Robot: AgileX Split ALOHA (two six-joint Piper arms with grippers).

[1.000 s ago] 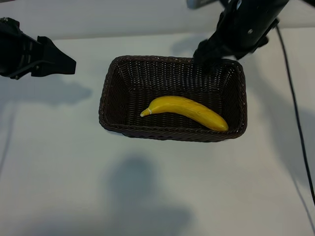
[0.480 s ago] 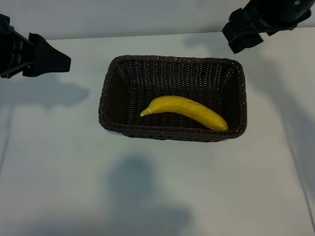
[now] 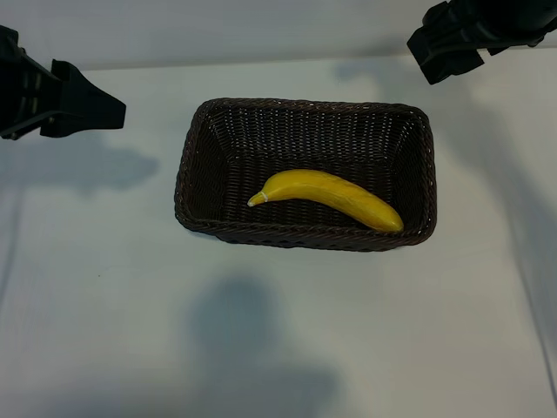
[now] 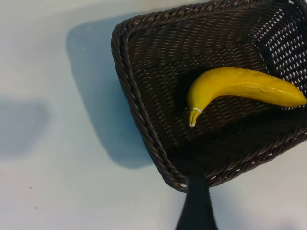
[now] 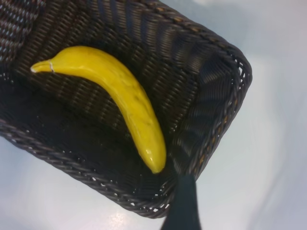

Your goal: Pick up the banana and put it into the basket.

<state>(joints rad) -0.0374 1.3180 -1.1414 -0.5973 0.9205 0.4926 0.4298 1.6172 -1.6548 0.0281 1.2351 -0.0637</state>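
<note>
Banana [image 3: 329, 198] lies in basket [image 3: 183, 174]. Right gripper [image 3: 446, 48], at 1 o'clock, jaws undeterminable; left gripper [image 3: 83, 103], at 9 o'clock, jaws apart, empty. Retreat both clear of the rim.

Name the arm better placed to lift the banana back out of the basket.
Right, by a small margin. Its tool hangs just past the basket's far right corner, on the side where the banana lies. The left tool is off to the basket's left, farther from it.

Smooth, glossy banana [image 3: 329, 197] skin — rough, matt woven wicker basket [image 3: 192, 174] — matt white table [image 3: 261, 331].
</note>
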